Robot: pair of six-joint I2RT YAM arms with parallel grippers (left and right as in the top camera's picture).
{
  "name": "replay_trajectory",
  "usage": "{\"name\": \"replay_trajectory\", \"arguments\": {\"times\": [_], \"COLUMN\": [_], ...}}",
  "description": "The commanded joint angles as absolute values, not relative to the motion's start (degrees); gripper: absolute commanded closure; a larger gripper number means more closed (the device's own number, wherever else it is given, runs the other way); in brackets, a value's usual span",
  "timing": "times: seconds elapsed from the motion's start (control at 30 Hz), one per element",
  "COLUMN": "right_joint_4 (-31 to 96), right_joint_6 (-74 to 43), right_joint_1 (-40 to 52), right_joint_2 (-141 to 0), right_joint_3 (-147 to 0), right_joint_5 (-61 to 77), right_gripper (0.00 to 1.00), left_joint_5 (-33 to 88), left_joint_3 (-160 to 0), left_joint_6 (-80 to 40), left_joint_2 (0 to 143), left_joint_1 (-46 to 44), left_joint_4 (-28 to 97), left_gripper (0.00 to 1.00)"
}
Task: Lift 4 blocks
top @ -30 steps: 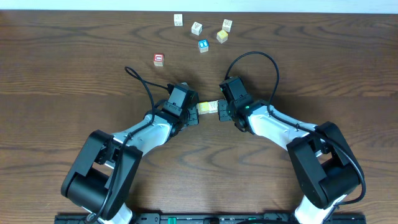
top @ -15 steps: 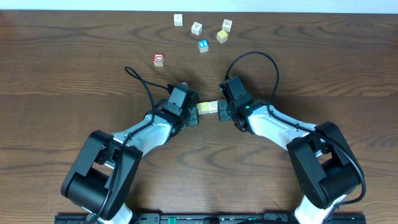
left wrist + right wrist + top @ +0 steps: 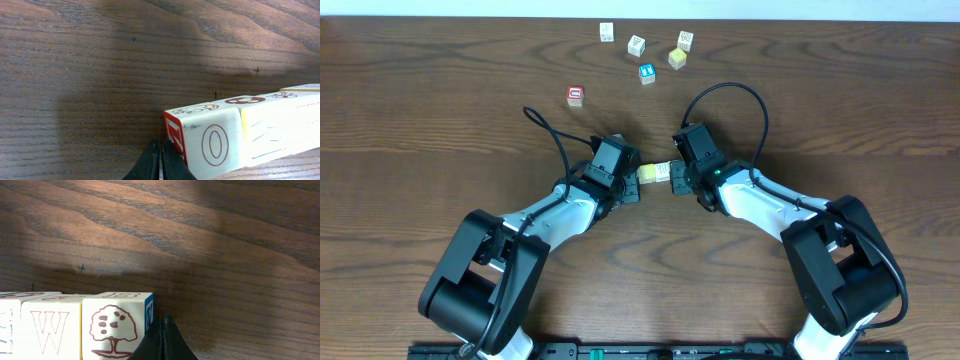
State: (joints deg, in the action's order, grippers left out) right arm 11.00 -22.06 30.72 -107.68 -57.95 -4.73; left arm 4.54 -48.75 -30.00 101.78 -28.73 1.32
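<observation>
A short row of blocks [image 3: 655, 172] sits end to end between my two grippers at the table's middle. My left gripper [image 3: 635, 182] is shut, and its closed tips [image 3: 161, 160] press against the red end face of the block marked O [image 3: 215, 145]. A pale yellow-edged block [image 3: 280, 130] follows it. My right gripper [image 3: 675, 178] is shut too. Its closed tips [image 3: 163, 340] push on the blue end face of the tree-printed block [image 3: 112, 327], beside a block marked W [image 3: 50, 327]. Whether the row touches the table cannot be told.
Several loose cubes lie at the far edge: white ones [image 3: 607, 32] [image 3: 636, 45] [image 3: 685, 40], a pale yellow one [image 3: 677, 58], a blue-faced one [image 3: 647, 73] and a red-faced one [image 3: 575, 95]. A black cable [image 3: 545, 130] loops by the left arm.
</observation>
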Motion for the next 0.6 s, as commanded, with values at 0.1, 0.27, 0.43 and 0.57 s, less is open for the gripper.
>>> {"name": "replay_trajectory", "arguments": {"times": [0.1, 0.27, 0.43, 0.57], "right_joint_4": [10.1, 10.1, 10.1, 10.1], "right_joint_6": [-21.5, -21.1, -21.1, -21.1], "right_joint_1": [37.2, 37.2, 37.2, 37.2], "right_joint_2": [-109.8, -109.8, -109.8, -109.8], "right_joint_3": [-59.2, -59.2, -59.2, -59.2], "right_joint_5": [13.3, 13.3, 13.3, 13.3], "right_gripper": [0.99, 0.99, 0.99, 0.99], "left_joint_5": [16.8, 16.8, 16.8, 16.8], "left_joint_3": [-50.8, -50.8, -50.8, -50.8], "left_joint_6": [-29.0, -29.0, -28.9, -28.4], "left_joint_2": [101.8, 101.8, 101.8, 101.8], "left_joint_1": [-30.9, -29.7, -29.1, -29.2], "left_joint_4": [-0.1, 0.0, 0.0, 0.3], "left_gripper": [0.93, 0.93, 0.93, 0.93]}}
